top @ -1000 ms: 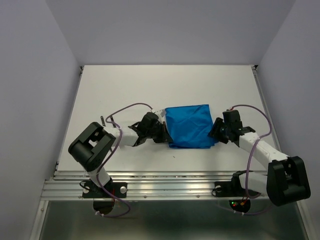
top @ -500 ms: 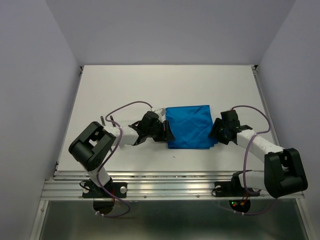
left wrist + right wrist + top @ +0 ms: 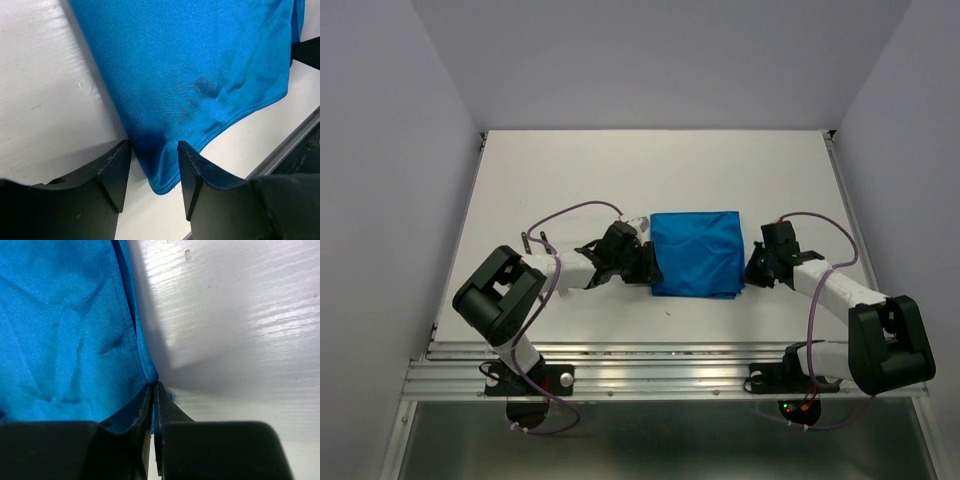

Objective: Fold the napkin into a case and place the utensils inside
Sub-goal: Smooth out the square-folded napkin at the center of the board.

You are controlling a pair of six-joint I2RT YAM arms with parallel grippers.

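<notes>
Seen from above, a white table (image 3: pixel 650 170) is sitting between pale grey walls (image 3: pixel 380 150), with a metal rail (image 3: pixel 650 370) running along its near edge. On the left, the left arm (image 3: pixel 565 270) is reaching low across the table toward the centre, with a purple cable (image 3: pixel 575 212) looping above it. The left gripper (image 3: pixel 642 264) is resting at the near left corner of the napkin (image 3: pixel 698 252) with its jaws spread. In the left wrist view its two black fingers (image 3: pixel 114 170) are standing apart on either side of that corner, and the cloth is lying loose in the gap rather than being clamped. The napkin is lying flat in the middle of the table, a bright blue, roughly square, lightly creased cloth stretching between the two grippers. On the right, the right gripper (image 3: pixel 753 270) is meeting the napkin's near right corner. In the right wrist view its fingers (image 3: pixel 142 415) are pressed almost together and are pinching the hemmed edge of the cloth at that corner, where layered edges are showing. The right arm (image 3: pixel 830 290) is bending back from there toward its base at the table's near right, with a second cable (image 3: pixel 810 215) arching over it.
</notes>
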